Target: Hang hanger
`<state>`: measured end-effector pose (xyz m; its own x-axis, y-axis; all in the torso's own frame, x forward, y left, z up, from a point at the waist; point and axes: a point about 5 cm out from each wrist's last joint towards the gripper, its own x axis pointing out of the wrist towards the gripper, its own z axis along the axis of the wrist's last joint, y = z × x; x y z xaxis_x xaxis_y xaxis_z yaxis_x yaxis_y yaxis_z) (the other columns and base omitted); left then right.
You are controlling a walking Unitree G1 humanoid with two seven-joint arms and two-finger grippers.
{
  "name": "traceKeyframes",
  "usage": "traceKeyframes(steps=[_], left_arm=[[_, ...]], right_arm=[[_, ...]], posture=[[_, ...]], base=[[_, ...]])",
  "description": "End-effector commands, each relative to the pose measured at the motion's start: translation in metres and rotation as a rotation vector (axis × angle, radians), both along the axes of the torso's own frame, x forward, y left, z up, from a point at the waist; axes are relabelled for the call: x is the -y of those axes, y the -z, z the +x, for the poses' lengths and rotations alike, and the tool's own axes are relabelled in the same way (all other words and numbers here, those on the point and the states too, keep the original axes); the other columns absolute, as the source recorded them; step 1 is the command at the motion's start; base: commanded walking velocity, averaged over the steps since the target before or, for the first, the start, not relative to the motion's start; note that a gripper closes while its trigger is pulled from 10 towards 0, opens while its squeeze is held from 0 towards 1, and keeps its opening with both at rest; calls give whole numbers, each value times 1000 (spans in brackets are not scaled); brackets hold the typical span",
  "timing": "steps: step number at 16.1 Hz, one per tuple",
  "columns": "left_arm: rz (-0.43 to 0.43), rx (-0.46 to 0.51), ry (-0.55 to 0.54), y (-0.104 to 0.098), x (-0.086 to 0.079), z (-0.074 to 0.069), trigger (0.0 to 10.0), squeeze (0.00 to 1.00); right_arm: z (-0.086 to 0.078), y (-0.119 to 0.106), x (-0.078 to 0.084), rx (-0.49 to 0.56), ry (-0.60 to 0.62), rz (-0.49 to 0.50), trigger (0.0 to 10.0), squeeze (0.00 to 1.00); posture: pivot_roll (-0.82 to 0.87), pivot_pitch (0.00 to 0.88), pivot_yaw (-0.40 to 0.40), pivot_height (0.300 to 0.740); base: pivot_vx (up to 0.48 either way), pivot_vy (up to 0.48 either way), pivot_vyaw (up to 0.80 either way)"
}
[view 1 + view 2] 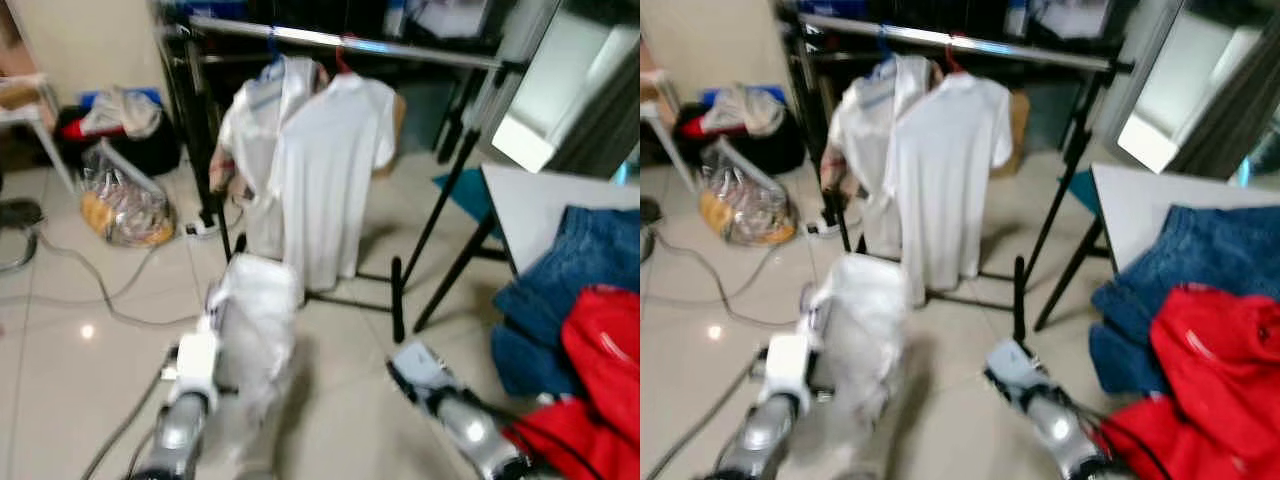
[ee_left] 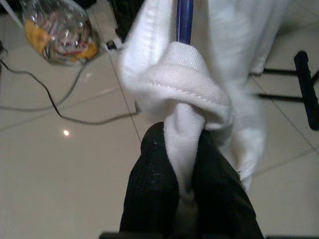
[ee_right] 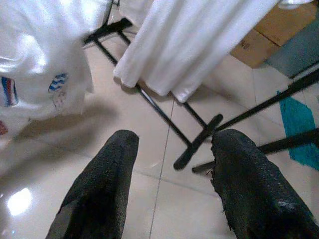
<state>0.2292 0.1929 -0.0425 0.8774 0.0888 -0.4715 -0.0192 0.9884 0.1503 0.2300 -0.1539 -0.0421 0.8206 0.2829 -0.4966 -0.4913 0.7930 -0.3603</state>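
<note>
My left gripper [image 2: 180, 142] is shut on a bunched fold of a white shirt [image 1: 256, 312], and a blue hanger [image 2: 184, 20] sticks out of the cloth just beyond the fingers. I hold this shirt low over the floor, in front of a black clothes rack with a silver rail [image 1: 345, 43]. Two white shirts [image 1: 328, 175] hang on that rail, one on a red hanger [image 1: 343, 62] and one on a blue hanger. My right gripper [image 3: 174, 144] is open and empty, low to the right near the rack's foot [image 1: 397, 298].
At the right a white table [image 1: 535, 200] carries blue jeans [image 1: 585, 265] and a red garment [image 1: 600, 385]. A plastic bag [image 1: 122, 205], cables [image 1: 90, 295] and a power strip [image 1: 202, 227] lie on the tiled floor at the left. Black rack legs [image 1: 445, 215] slant across the floor.
</note>
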Motion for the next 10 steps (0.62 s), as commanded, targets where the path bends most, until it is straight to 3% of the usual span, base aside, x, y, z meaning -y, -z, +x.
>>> traceKeyframes(steps=[1,10], left_arm=[[-26,36,30,-4,14,7,10000,0],[-28,37,32,-3,16,6,10000,0]], right_arm=[[-4,3,18,-22,34,-42,10000,0],[-9,6,20,-38,32,-52,10000,0]], posture=[[244,0,-45,740],[243,0,-49,740]], base=[[390,0,0],[389,0,0]])
